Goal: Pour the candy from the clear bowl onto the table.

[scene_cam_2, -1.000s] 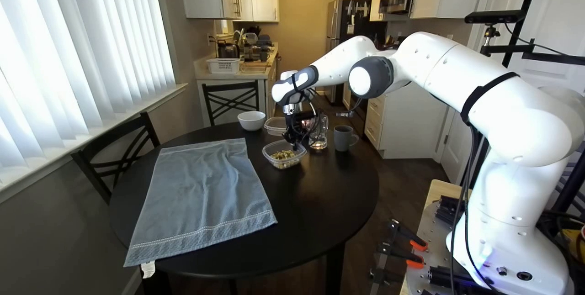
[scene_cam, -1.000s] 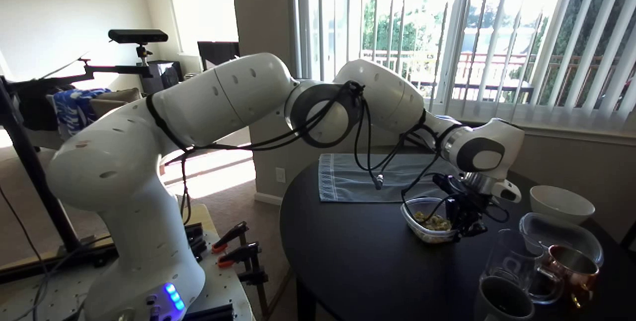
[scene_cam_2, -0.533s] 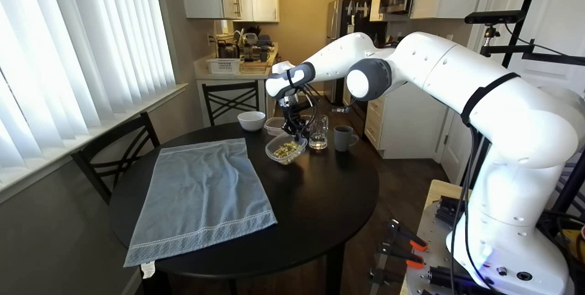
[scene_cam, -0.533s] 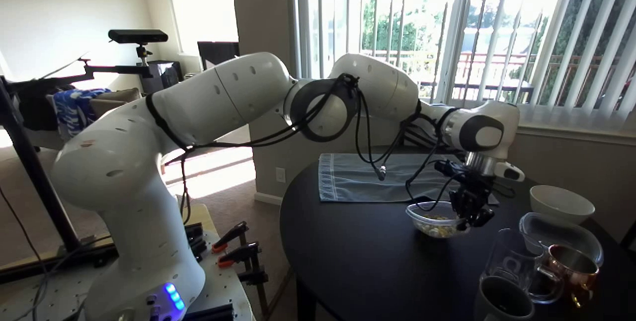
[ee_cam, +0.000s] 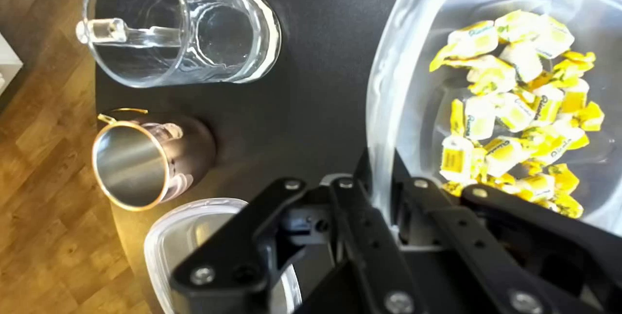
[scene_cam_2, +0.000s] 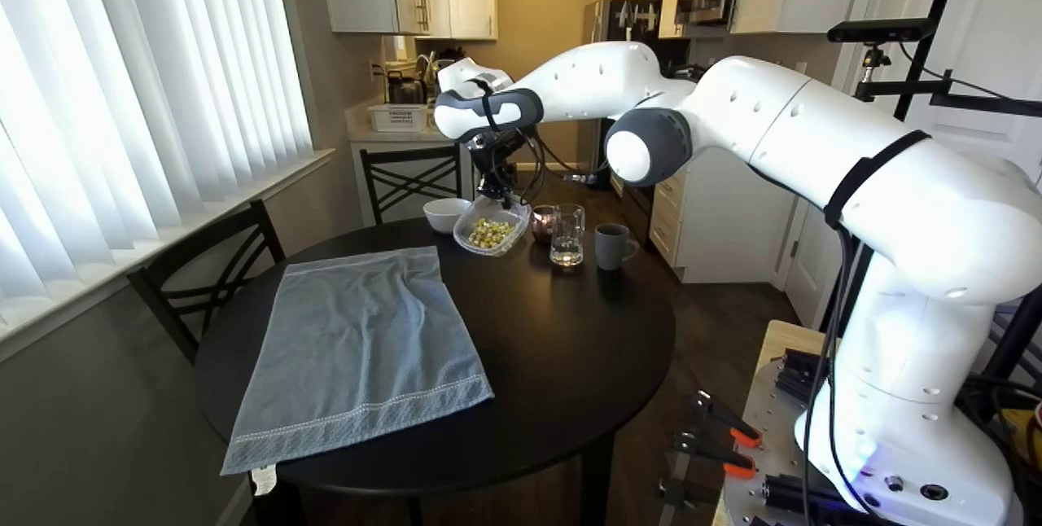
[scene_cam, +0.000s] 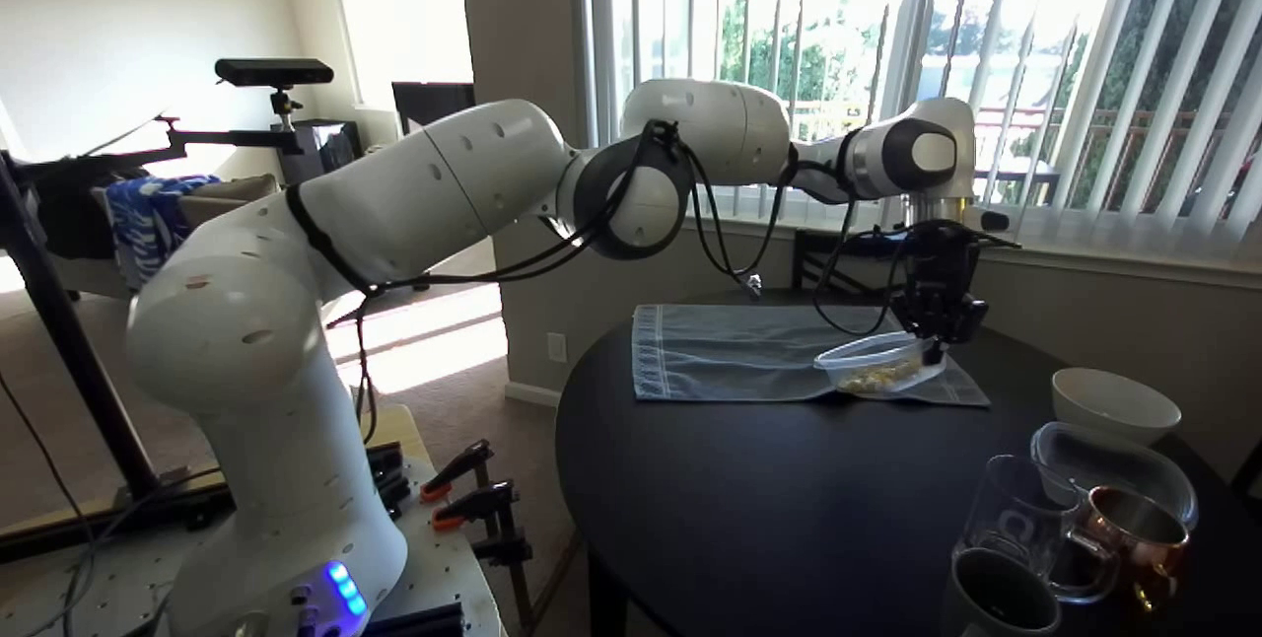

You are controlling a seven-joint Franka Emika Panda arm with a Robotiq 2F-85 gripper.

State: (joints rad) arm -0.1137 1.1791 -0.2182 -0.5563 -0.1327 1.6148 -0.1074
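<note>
Nearest at the left in an exterior view, a grey-blue rectangular cloth mat (scene_cam_2: 366,347) lies across part of a large round table (scene_cam_2: 570,371) with a smooth, nearly black top. Farther back on the right stand a grey ceramic-looking mug (scene_cam_2: 609,247), a tall clear glass mug (scene_cam_2: 567,243) and, behind that, a shiny copper-coloured metal mug (scene_cam_2: 541,225).

Left of these mugs, held up in the air, is the clear, shallow, rounded bowl (ee_cam: 388,90), which looks tilted with its mouth toward the near side. The candy (ee_cam: 515,110), small lumps in yellow-and-white wrappers, lies heaped inside it. The black two-fingered gripper (ee_cam: 381,168) pinches the bowl by its rim: the wall passes between the fingers, one inside and one outside. A round white bowl (scene_cam_2: 440,221) stands beyond, far and to the left.

As far as the views show, grasp and lift are done, and the tilt may be the start of the tipping. The pour itself is not done: every piece that can be seen is in the bowl. What is left, by judgement, is to steady the bowl over the table and tip it further until the candy slides over the rim.
</note>
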